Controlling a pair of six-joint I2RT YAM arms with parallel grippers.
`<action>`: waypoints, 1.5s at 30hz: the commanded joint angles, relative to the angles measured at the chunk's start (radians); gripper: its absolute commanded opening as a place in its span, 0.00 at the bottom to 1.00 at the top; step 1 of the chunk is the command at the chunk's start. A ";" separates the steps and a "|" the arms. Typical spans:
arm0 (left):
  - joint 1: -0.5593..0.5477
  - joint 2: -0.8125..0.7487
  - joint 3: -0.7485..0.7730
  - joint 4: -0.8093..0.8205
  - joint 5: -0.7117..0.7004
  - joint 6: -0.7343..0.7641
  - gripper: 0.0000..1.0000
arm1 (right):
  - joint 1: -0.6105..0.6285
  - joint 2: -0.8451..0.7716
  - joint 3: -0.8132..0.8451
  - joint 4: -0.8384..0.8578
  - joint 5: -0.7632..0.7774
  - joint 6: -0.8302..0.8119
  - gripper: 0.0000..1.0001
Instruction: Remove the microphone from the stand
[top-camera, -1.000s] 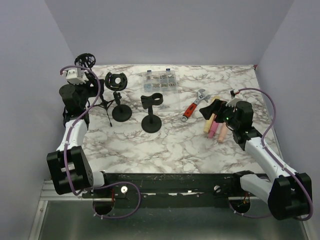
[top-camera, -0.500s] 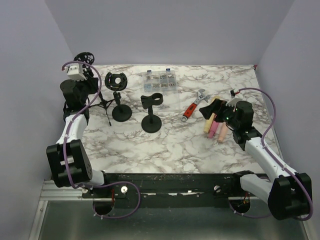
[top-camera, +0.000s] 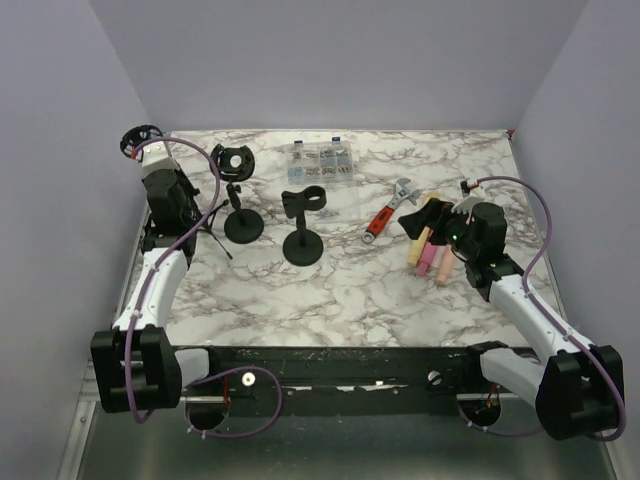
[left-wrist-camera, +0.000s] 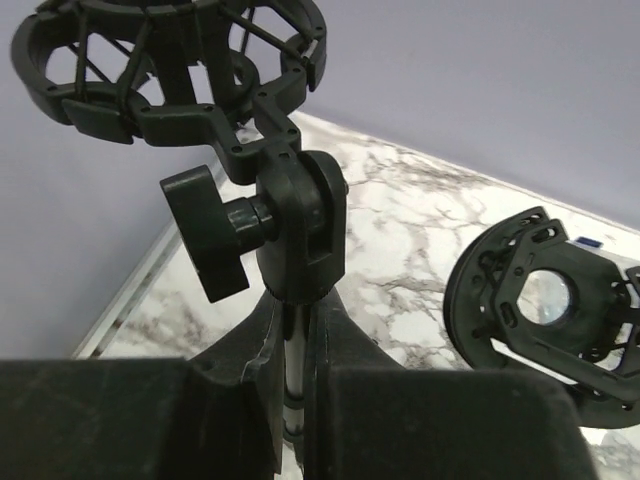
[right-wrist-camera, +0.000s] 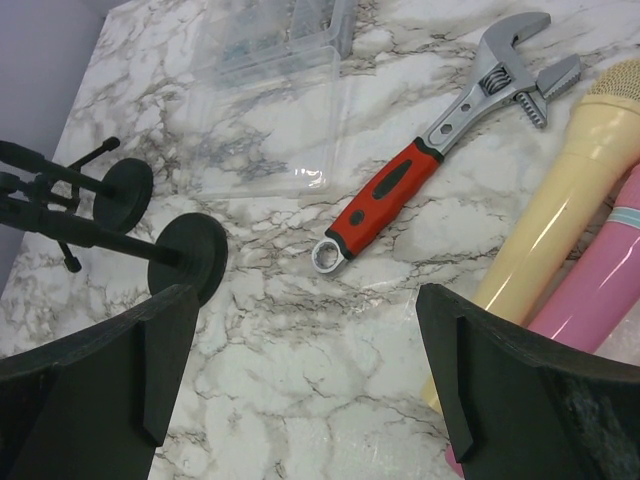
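My left gripper (left-wrist-camera: 295, 335) is shut on the thin pole (left-wrist-camera: 290, 375) of a black tripod stand (top-camera: 210, 232) at the table's far left. The stand leans toward the left wall. Its ring-shaped shock mount (left-wrist-camera: 170, 60) (top-camera: 138, 140) sits just above my fingers and holds nothing. A cream microphone (top-camera: 420, 240) (right-wrist-camera: 555, 210) and a pink microphone (top-camera: 431, 260) (right-wrist-camera: 600, 290) lie flat on the marble at the right. My right gripper (top-camera: 437, 213) (right-wrist-camera: 305, 330) hovers open just left of them, with only bare marble between its fingers.
Two round-base stands are in the middle: one with a shock mount (top-camera: 232, 160) (left-wrist-camera: 545, 305), one with a clip (top-camera: 303, 200). A red-handled wrench (top-camera: 388, 212) (right-wrist-camera: 430, 170) and a clear parts box (top-camera: 322, 160) (right-wrist-camera: 270, 110) lie behind. Walls close the left, back and right sides.
My left gripper has shut on the tripod stand's pole and carried its top leftward toward the wall, tilting the stand. The right arm has not moved.
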 joint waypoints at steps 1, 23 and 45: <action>-0.087 -0.084 0.031 -0.271 -0.475 -0.155 0.00 | 0.004 -0.003 -0.017 0.033 -0.021 -0.003 1.00; -0.311 -0.359 -0.031 -0.636 -0.813 -0.320 0.00 | 0.005 -0.031 -0.032 0.036 -0.042 0.006 1.00; -0.712 -0.388 0.093 -0.950 -0.916 -0.542 0.00 | 0.011 -0.059 -0.047 0.049 -0.035 -0.001 1.00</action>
